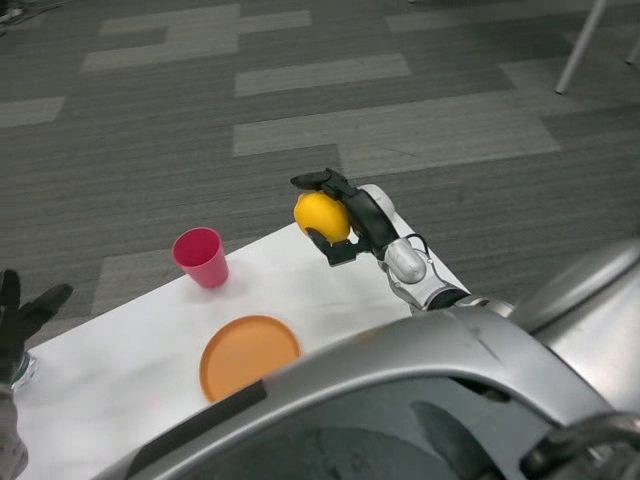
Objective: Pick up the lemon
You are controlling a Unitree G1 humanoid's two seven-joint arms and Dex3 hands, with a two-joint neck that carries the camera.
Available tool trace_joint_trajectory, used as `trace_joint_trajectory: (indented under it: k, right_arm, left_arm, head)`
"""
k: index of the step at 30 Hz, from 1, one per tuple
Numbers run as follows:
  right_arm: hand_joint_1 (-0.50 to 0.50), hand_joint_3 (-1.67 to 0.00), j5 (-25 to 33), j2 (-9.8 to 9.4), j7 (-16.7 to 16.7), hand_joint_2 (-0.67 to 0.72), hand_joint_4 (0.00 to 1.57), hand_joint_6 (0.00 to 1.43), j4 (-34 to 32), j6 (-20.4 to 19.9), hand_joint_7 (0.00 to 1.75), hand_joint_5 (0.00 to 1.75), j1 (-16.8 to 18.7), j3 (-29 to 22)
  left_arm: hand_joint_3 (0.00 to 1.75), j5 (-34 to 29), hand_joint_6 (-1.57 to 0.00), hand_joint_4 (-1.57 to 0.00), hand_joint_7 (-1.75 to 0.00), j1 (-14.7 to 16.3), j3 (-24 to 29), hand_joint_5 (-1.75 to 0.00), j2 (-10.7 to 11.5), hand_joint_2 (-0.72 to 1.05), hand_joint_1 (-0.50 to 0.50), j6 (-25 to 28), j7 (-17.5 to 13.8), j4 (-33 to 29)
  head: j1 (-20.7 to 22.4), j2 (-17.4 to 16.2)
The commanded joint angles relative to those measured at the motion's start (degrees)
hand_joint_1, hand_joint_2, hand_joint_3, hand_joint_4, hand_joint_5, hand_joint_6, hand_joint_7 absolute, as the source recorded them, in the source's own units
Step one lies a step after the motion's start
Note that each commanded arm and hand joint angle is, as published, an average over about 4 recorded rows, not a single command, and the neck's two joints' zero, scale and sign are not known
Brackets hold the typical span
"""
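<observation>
**Fingers wrapped on the lemon, lifted off the table**

Fingers (pixel 335 185) of the right hand (pixel 345 215) curl around the lemon (pixel 321 217), one set arching over its top and another hooking under its lower right side, so the fruit is clasped between them. At the near left edge, the left hand (pixel 22 315) waits with its fingers spread and nothing in them.

On the white table (pixel 120 370), nearest, lies an orange plate (pixel 248 355). Beyond it and to the left stands an upright pink cup (pixel 201 257). Further right, over the table's far edge, the lemon hangs in the right hand, apparently clear of the surface and well apart from cup and plate. Grey carpet (pixel 300 90) fills the far view.

By its look the lemon should be light and firm, with a smooth, rounded skin that could roll or slip under a shallow pinch. A hold across its widest middle, with opposing fingers on both sides, seems safest; the present grip looks close to that.
</observation>
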Motion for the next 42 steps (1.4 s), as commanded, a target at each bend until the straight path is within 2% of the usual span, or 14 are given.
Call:
trace_joint_trajectory:
  k: [1,9,17,21,25,27,35,39,42]
  right_arm:
    - [-0.38,-1.43,0.85,-0.39,-0.48,-0.57,0.11,0.23,-1.42,-0.52,0.7,1.53,-2.9,1.98]
    - [-0.38,-1.43,1.6,-0.76,-0.94,-0.56,0.11,0.23,-1.51,-0.45,0.7,1.55,-5.87,5.25]
    - [-0.38,-1.43,1.78,-0.96,-1.29,-0.57,0.11,0.23,-1.51,-0.45,0.7,1.55,-7.1,6.06]
    - [-0.38,-1.43,1.78,-1.14,-1.47,-0.54,0.11,0.23,-1.71,-0.45,0.7,1.55,-7.47,6.22]
    - [-0.38,-1.43,1.78,-1.29,-1.47,-0.57,0.11,0.23,-1.64,-0.45,0.7,1.55,-7.8,6.57]
    - [-0.38,-1.43,1.78,-1.36,-1.51,-0.54,0.11,0.23,-1.6,-0.45,0.7,1.55,-7.87,6.72]
    - [-0.38,-1.43,1.78,-1.49,-1.6,-0.54,0.11,0.23,-1.6,-0.45,0.7,1.55,-7.87,6.94]
    - [-0.38,-1.43,1.78,-1.49,-1.64,-0.59,0.11,0.23,-1.6,-0.45,0.7,1.55,-7.87,7.07]
    - [-0.38,-1.43,1.8,-1.49,-1.67,-0.56,0.11,0.23,-1.62,-0.45,0.7,1.55,-7.89,7.29]
  left_arm:
    - [0.09,0.34,0.0,-0.01,0.0,-0.42,0.51,0.0,0.28,1.05,0.5,-0.15,-0.13,-0.28]
    - [0.09,0.34,0.0,-0.04,0.0,0.74,1.63,0.0,0.21,1.05,0.5,-0.77,-0.13,-0.57]
    - [0.09,0.36,0.0,-0.04,0.0,1.82,2.8,0.0,0.03,1.05,0.5,-1.36,-0.13,-0.74]
    - [0.09,0.38,0.0,-0.04,0.0,2.41,3.28,0.0,-0.1,1.05,0.5,-1.6,-0.13,-0.83]
    - [0.09,0.34,0.0,-0.04,0.0,2.68,3.41,0.0,-0.14,1.05,0.5,-1.67,-0.13,-0.76]
    - [0.09,0.34,0.0,-0.04,0.0,2.76,3.5,0.0,-0.19,1.05,0.5,-1.65,-0.13,-0.74]
    - [0.09,0.38,0.0,-0.04,0.0,3.16,3.76,0.0,-0.23,1.05,0.5,-1.65,-0.13,-0.74]
    - [0.09,0.38,0.0,-0.04,0.0,3.16,3.68,0.0,-0.23,1.05,0.5,-1.69,-0.13,-0.74]
    - [0.09,0.34,0.0,-0.04,0.0,3.16,3.61,0.0,-0.23,1.05,0.5,-1.67,-0.13,-0.74]
  head:
    - [7.63,0.14]
    - [20.77,-0.42]
    - [27.36,0.65]
    - [28.28,1.25]
    - [32.38,3.14]
    - [31.73,3.02]
    - [31.92,3.92]
    - [31.74,4.37]
    - [31.41,4.42]
